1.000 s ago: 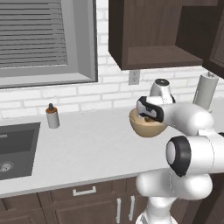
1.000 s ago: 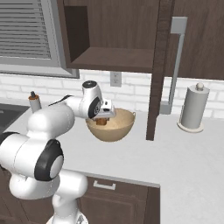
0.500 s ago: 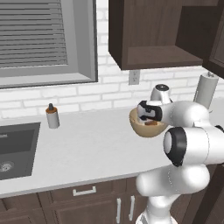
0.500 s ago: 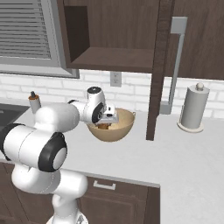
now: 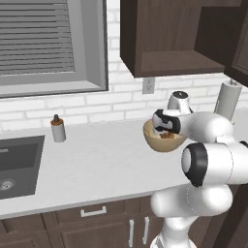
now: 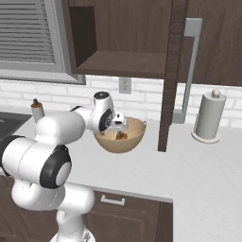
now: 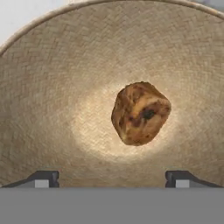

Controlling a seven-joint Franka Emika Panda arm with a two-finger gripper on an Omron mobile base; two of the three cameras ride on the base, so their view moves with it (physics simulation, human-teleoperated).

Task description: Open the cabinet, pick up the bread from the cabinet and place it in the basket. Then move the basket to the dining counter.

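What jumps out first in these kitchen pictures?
The big white robot arm bends over a tan basket on the grey counter. A small brown bread lies in the basket's bottom, with the gripper open above it. Overhead, the dark cabinet stands open.

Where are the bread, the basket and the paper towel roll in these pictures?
bread (image 7: 140,113): hand view, middle of its brown crust.
basket (image 6: 120,144): right base view, front of its outer wall.
paper towel roll (image 6: 208,116): right base view, middle of its side.
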